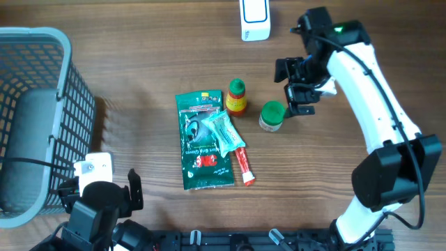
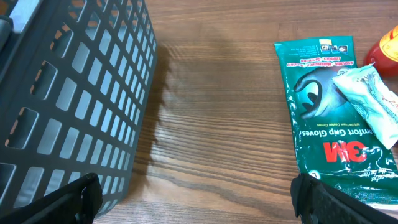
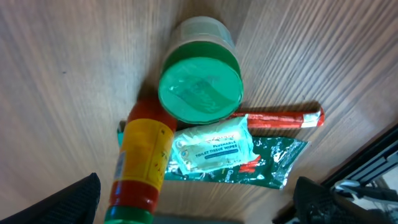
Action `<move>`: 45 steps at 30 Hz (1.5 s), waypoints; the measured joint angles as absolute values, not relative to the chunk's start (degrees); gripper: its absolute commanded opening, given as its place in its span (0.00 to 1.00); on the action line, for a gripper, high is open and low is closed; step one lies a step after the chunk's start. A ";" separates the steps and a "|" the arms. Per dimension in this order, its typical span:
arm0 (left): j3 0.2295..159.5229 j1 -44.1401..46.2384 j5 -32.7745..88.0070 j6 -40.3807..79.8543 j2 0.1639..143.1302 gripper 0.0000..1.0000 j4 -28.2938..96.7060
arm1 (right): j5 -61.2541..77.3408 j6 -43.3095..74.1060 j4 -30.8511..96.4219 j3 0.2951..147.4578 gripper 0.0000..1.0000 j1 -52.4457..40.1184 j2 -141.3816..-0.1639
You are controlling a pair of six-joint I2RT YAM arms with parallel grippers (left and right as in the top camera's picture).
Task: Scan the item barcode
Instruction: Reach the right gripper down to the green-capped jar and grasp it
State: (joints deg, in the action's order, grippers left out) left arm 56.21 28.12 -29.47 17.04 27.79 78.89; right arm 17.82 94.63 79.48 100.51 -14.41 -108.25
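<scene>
Green-lidded jar (image 1: pixel 272 116) is the item I take to be mine to scan. It stands upright on the tabletop (image 1: pixel 139 77), just in front of my right gripper (image 1: pixel 296 89) and a little below it. That gripper is spread wide and holds nothing, and the wrist view looks almost straight down on the lid. The jar's long axis is vertical, so the fingers would have to close across its round body from the sides, beneath the lid.

Beyond the jar from this gripper stands the sauce bottle (image 1: pixel 237 97), upright and just beside the jar; I cannot tell whether the two touch. Further out lies the green glove packet (image 1: pixel 203 143), with the wipes packet (image 1: pixel 226 131) on top of it and the red tube (image 1: pixel 244 164) at its edge.

My left gripper (image 1: pixel 101 192) is also wide open and empty, next to the basket (image 1: pixel 77 118). The glove packet lies between it and the jar, so the jar is well apart from it and the right arm is clearly the nearer one.

I judge the white scanner (image 1: pixel 254 19) to be near the right gripper, off to one side. I cannot see the barcode from here; it may sit on the jar's wall or base.
</scene>
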 measured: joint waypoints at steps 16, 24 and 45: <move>56.21 28.12 -29.47 17.04 27.79 1.00 78.85 | 14.70 100.68 71.11 97.58 1.00 -17.80 -118.67; 56.21 28.12 -29.47 17.04 27.79 1.00 78.89 | 15.18 95.04 70.83 97.62 0.96 -17.87 -118.67; 56.21 28.12 -29.47 17.04 27.79 1.00 78.89 | 10.59 89.58 76.71 97.65 1.00 -17.43 -116.25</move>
